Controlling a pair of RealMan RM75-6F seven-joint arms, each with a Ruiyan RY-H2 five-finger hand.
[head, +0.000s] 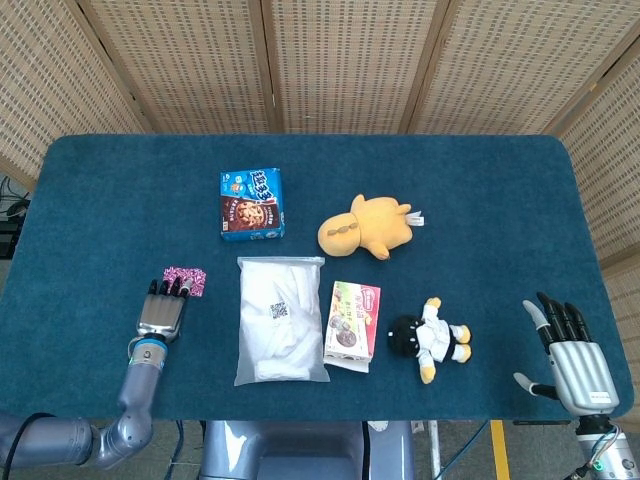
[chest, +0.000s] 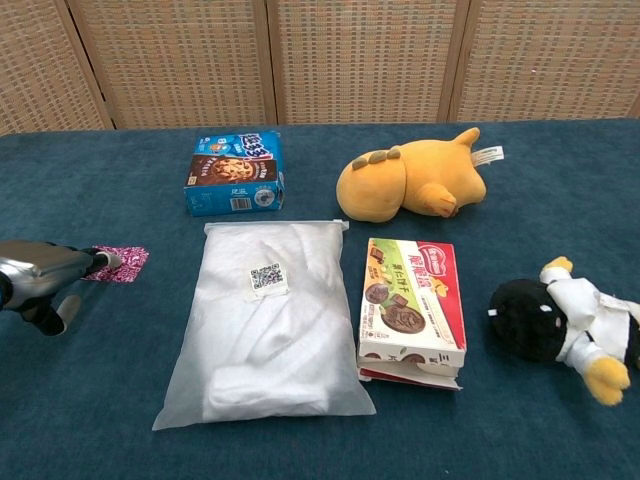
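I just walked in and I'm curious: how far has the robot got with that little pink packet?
Barely started. The left hand has its fingertips over the near edge of the pink packet, which lies flat on the table, not lifted. The right hand waits open near the table's edge. Gripping and lifting the packet are not yet done.

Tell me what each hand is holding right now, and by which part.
Nothing is held. The left hand lies with its fingertips over the near edge of the small pink packet, no grasp visible. The right hand is open, apart from everything.
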